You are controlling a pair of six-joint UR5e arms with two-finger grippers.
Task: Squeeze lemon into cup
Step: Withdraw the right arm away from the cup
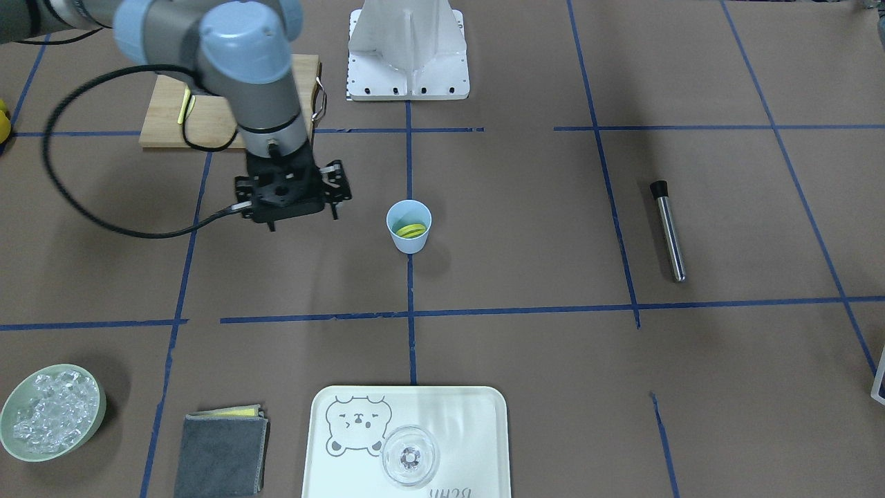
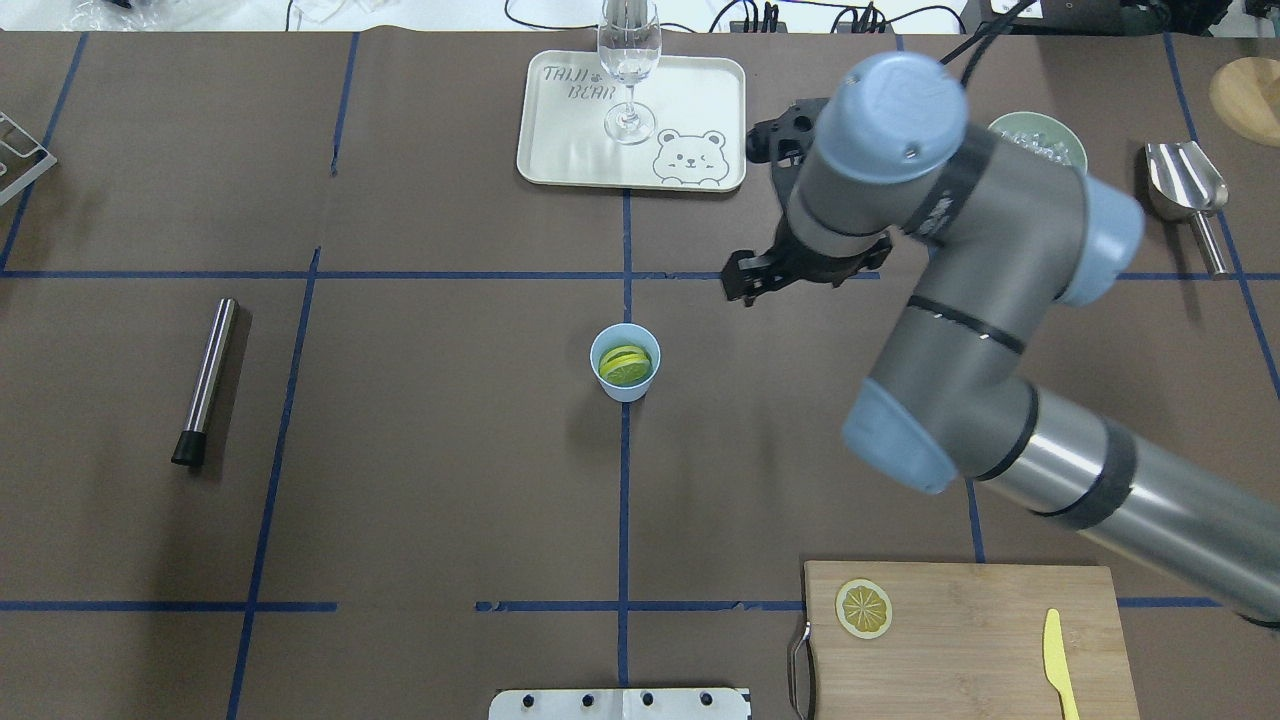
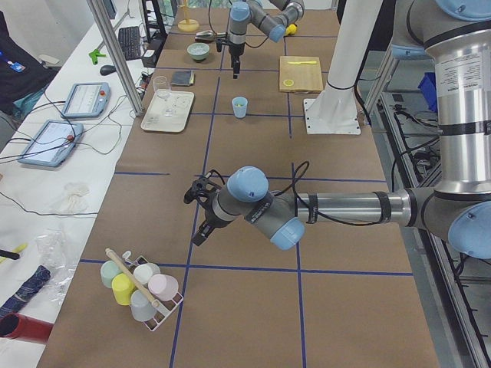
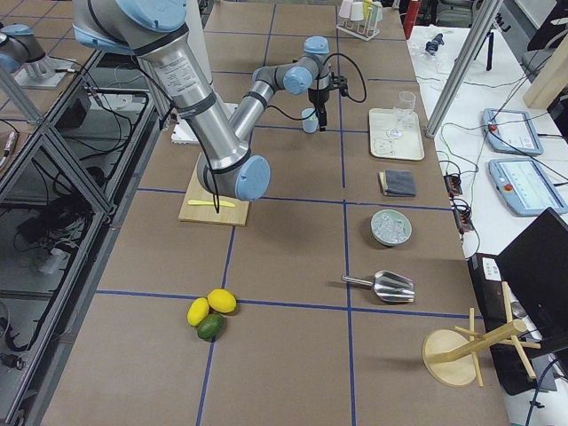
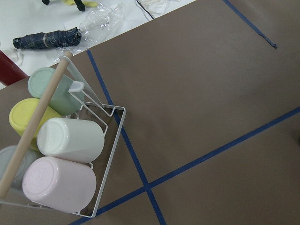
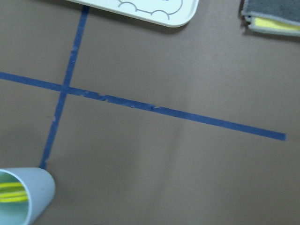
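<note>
Brown paper crossed with blue tape lines is spread over the whole table [image 2: 420, 480]. Farthest to the robot's left, the left gripper [image 3: 196, 192] is held above the paper near a white wire rack of pastel cups [image 5: 35, 122]; its jaws are wide apart. In the overhead view a slim steel rod with a black cap [image 2: 205, 380] is laid left of centre. At the centre, on a tape line, the small light-blue plastic tumbler [image 2: 630, 392] is stood upright, and the thick yellow lemon piece [image 2: 625, 366] is seen lying inside it, below the rim. Just right of the tumbler and slightly beyond it, the right gripper [image 1: 287, 207] is held above bare paper, pointed down. Its linkage is spread to both sides, so the jaws are read as wide, with nothing between them. The lemon is thereby placed apart from the jaws, off to their side and lower. Farther right, at the robot's edge, a wooden cutting board [image 2: 960, 670] is set with a thin pale lemon slice [image 2: 865, 608] and a yellow plastic knife [image 2: 1060, 650] on it
</note>
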